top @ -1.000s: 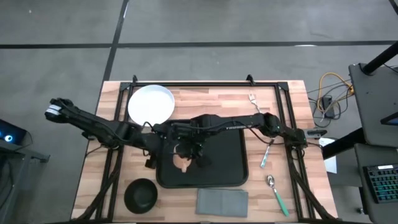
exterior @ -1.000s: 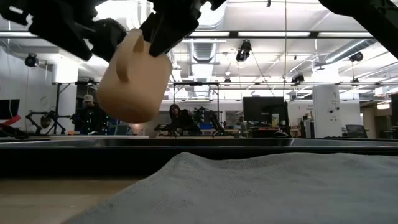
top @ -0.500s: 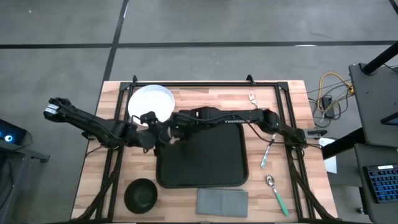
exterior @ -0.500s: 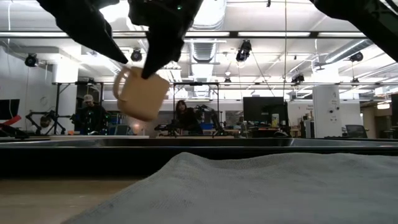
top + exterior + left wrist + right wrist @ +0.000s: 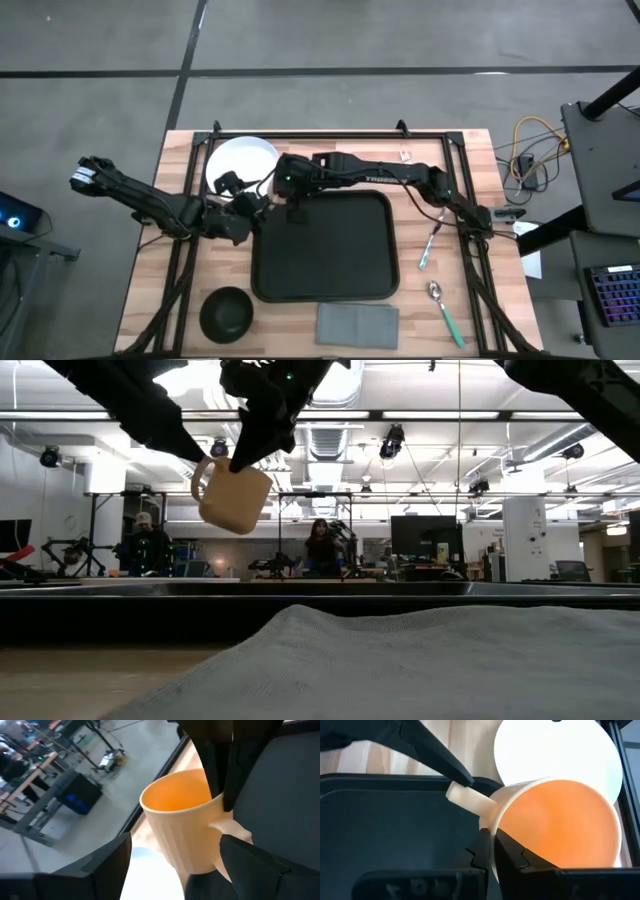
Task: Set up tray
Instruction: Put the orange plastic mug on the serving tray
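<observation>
Wooden table [image 5: 330,150], black tray [image 5: 325,250] at its centre, bare. Right gripper [image 5: 291,192] pinches a cream mug [image 5: 235,495] by its rim above the tray's eleven o'clock corner; left gripper [image 5: 250,207] gapes beside it. Handover, seemingly; next, lower the mug onto the tray.

A white plate [image 5: 242,166] sits at the upper left of the wooden tabletop [image 5: 430,320], with a cream mug [image 5: 234,497] raised in the air near its edge, orange inside. A black bowl [image 5: 226,313] rests at lower left, a grey napkin [image 5: 357,324] at bottom centre. On the right lie a fork [image 5: 429,246] and, just below it, a knife, then a green-handled spoon [image 5: 443,310]. Beyond the tabletop in the low view, two people [image 5: 145,545] are in a workshop lit by ceiling strips.
</observation>
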### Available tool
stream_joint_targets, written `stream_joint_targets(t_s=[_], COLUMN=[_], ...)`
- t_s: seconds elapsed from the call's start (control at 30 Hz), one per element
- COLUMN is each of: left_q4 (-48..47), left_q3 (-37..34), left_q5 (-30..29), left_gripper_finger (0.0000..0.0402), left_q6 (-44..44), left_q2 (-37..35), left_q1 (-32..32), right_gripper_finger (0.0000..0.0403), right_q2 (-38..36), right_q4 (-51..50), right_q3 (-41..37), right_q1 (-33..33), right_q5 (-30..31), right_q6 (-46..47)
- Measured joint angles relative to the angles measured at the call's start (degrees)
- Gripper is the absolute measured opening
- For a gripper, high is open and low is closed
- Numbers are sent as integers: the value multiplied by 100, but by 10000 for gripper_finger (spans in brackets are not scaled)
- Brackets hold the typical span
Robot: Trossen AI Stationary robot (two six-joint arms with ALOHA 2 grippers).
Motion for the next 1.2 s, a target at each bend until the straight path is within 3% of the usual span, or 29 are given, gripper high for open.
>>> stream_joint_targets(t_s=[0.2, 0.47, 1.2], left_q4=[86, 96, 53], left_q3=[-81, -77, -83], left_q5=[-264, 81, -439], left_gripper_finger=[283, 283, 283], left_q6=[0, 142, -251], left_q2=[-4, -48, 199], left_q1=[10, -111, -142], right_gripper_finger=[9, 8, 8], right_q2=[11, 8, 17], right_q4=[217, -76, 519], right_q3=[-2, 13, 9], right_q1=[-184, -314, -181], right_q5=[-64, 55, -44], right_q6=[-62, -174, 127])
